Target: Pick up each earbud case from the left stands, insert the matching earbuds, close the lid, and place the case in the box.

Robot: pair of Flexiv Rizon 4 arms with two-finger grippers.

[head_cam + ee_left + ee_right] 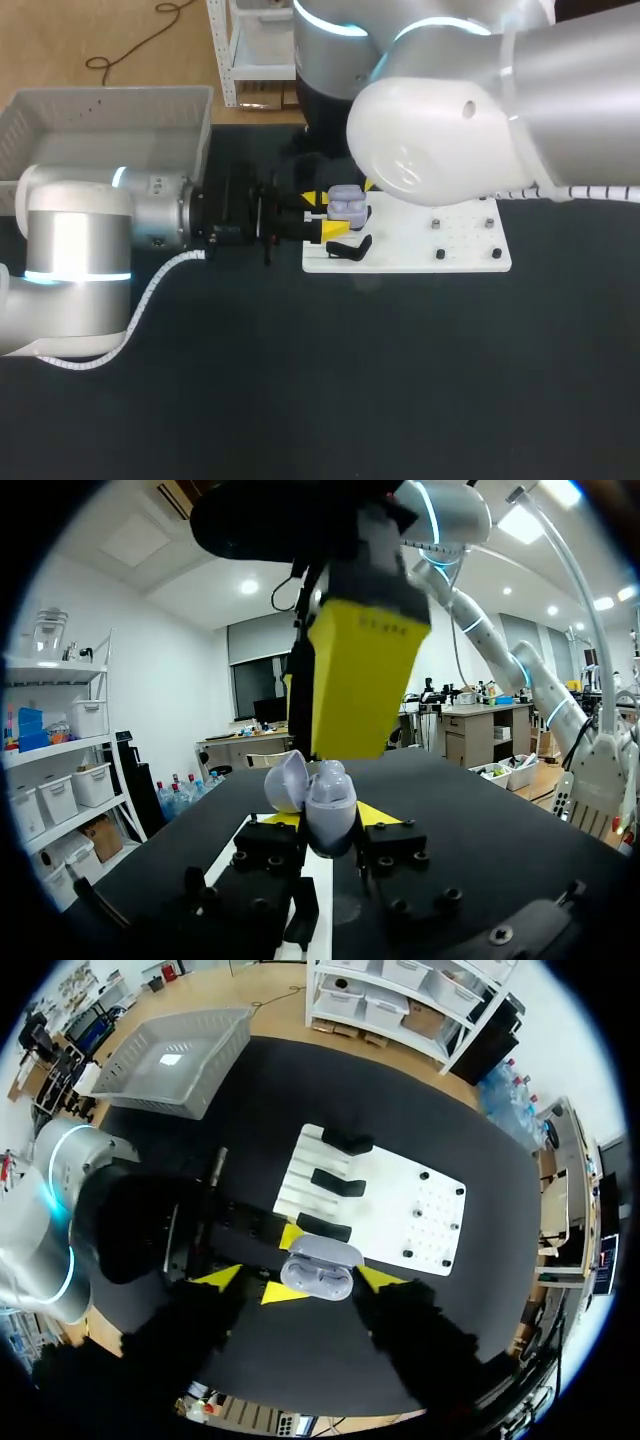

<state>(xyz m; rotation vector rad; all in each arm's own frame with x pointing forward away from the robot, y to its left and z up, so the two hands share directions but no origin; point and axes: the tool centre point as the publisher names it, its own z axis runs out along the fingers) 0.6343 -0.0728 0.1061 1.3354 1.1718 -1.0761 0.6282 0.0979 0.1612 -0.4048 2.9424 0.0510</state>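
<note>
Near the middle of the head view, a little above centre, the left claw [325, 216] is clamped on a lavender earbud case [347, 205]. Its two yellow tips press the case from both sides, over the left edge of the white board [450, 250]. From the left wrist view the case [322, 798] sits between this claw's fingers and its lid [284, 780] stands open; whether earbuds are inside, I cannot tell. The right claw [297, 1278] hangs directly above the case [320, 1268] with its fingers wide apart, one on each side, not touching it. The right arm [470, 110] fills the upper right of the head view, and the left arm [80, 250] comes in from the left edge. Three black stands [335, 1182] are in a row on the board, ahead of the right claw. The grey box [100, 120] is in the upper left corner, on the dark worktop [400, 380].
</note>
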